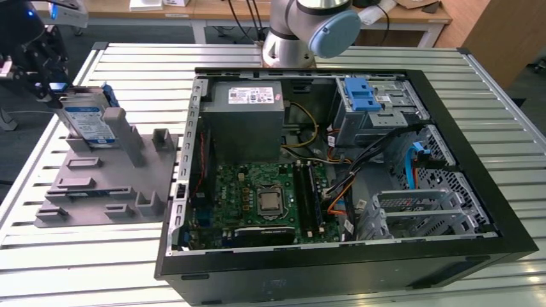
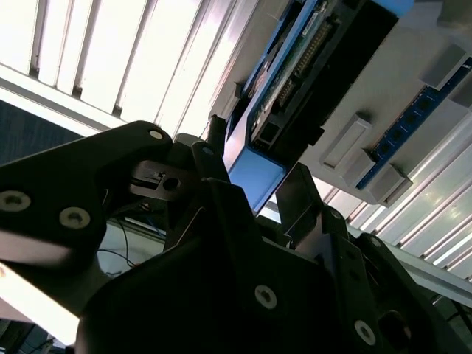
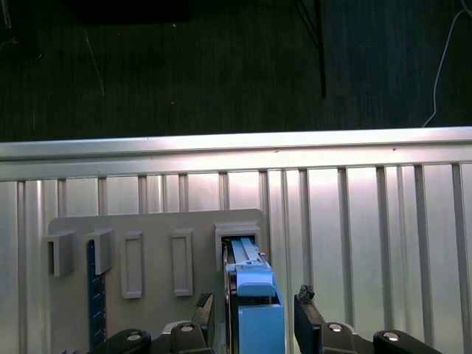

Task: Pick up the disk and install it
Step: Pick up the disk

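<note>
The gripper point(image 3: 254, 296) is open. Its two black fingers point(image 3: 304, 306) sit one on each side of the disk point(image 3: 255, 324), and there is a small gap by one finger. The disk stands on its edge in a slot of the grey holder point(image 3: 155, 228) — right between the fingers. The open computer case point(image 1: 341, 179) is well away from the gripper.

Robotics lab, slatted aluminium bench point(image 1: 85, 268), opened computer tower point(image 1: 341, 272), robot arm base point(image 1: 286, 48), desks behind point(image 1: 213, 7)
</note>
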